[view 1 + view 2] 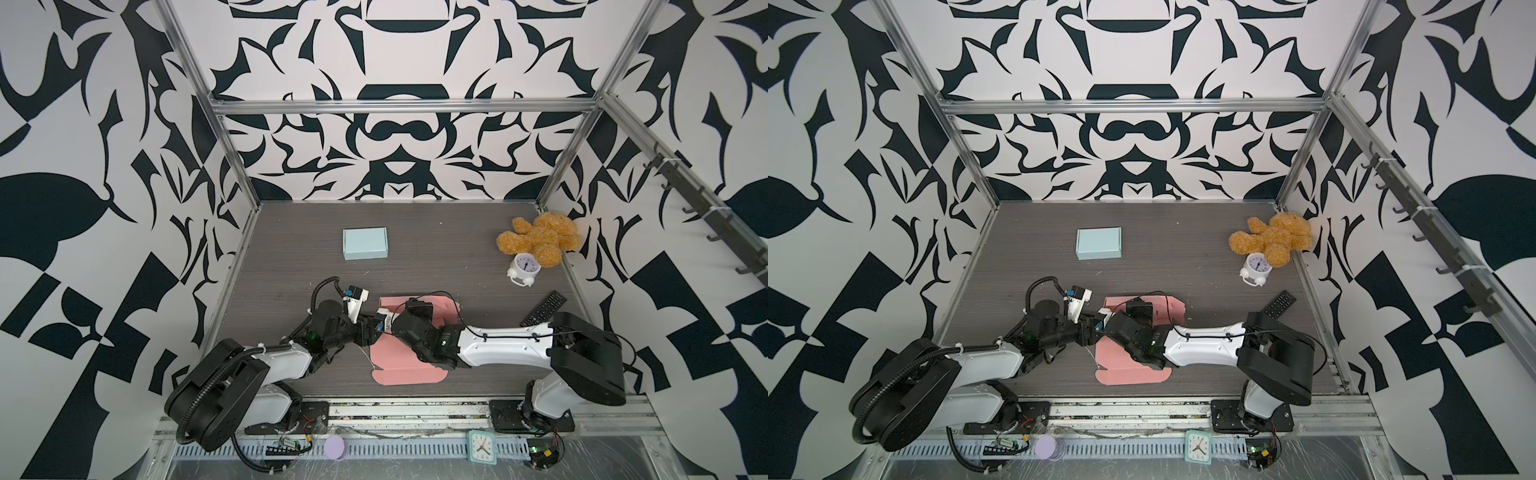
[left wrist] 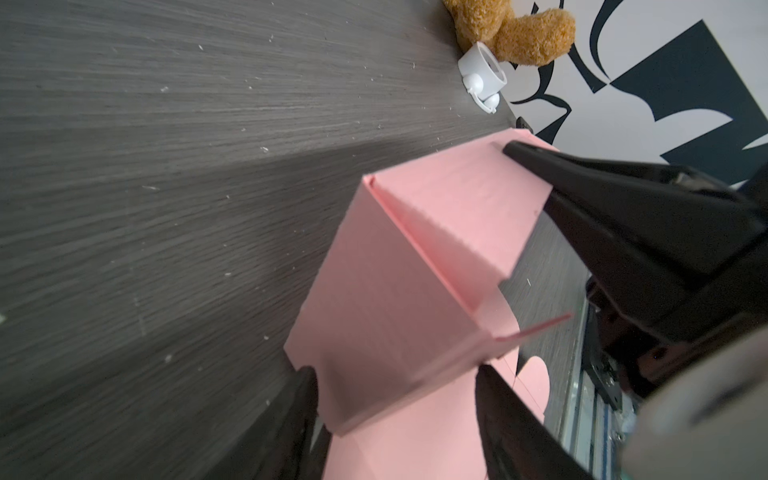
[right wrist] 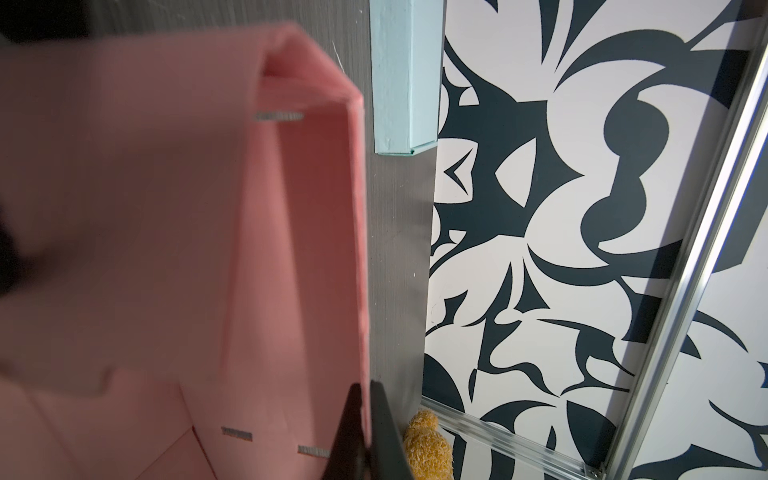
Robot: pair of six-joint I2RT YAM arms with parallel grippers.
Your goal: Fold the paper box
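Right pincer clamps pink box wall; left pincer straddles it, grip unclear.

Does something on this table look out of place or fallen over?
Yes. The white alarm clock near the far right corner seems tipped over, with its dial facing up, against the teddy bear. Small pale crumbs are also scattered on the table.

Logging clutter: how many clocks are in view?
2: a white alarm clock beside the teddy at far right; a teal square clock on the front rail. More may be hidden.
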